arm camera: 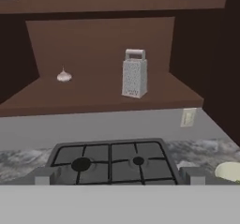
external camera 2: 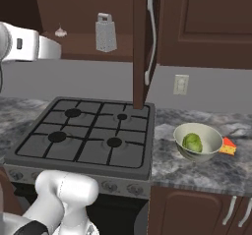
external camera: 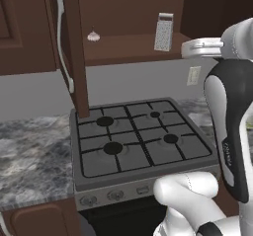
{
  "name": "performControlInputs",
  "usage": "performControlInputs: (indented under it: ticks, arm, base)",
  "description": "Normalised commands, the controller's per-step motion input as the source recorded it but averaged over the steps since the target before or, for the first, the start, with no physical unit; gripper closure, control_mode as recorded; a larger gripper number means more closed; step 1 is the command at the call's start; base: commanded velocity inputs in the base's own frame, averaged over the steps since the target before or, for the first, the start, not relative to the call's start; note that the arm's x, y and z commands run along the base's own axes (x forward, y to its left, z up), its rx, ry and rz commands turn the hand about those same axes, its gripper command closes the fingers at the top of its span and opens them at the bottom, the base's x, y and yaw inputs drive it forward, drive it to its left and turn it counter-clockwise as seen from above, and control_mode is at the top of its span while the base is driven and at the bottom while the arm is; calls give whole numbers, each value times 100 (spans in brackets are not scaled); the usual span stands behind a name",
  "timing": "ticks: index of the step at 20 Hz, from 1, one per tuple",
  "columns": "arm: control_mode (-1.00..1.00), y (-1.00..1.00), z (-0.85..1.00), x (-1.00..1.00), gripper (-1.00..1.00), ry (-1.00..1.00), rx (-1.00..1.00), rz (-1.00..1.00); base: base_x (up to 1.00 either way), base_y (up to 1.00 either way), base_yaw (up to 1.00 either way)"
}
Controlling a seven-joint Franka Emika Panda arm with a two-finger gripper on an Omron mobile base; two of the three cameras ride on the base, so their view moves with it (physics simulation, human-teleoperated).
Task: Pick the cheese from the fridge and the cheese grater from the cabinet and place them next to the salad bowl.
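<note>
Tool (arm camera: 117,176) fingertips (arm camera: 43,176) sit spread wide at the hand view's bottom edge, holding nothing. Beyond them lies the stove (arm camera: 112,160); higher, centre frame, the cheese grater (arm camera: 134,74) stands upright on the cabinet (arm camera: 93,94) shelf beside a garlic bulb (arm camera: 63,76). Lower right in the right base view, the salad bowl (external camera 2: 198,141) and cheese (external camera 2: 228,147) rest on the tabletop (external camera 2: 197,167).
</note>
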Motion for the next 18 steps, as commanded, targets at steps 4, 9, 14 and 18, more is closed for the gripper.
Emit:
performControlInputs:
  ticks: [4,9,14,18]
  arm:
    - [-100,-6,1,68,-100,12,0,0]
    - [-100,-13,0,59,-100,16,0,-7]
    - [-100,-1,-2,54,-100,2,0,-21]
    - [-100,-2,-1,34,-100,-4,0,-6]
  base:
    - [0,0,0]
    - [0,0,0]
    - [0,0,0]
    - [0,0,0]
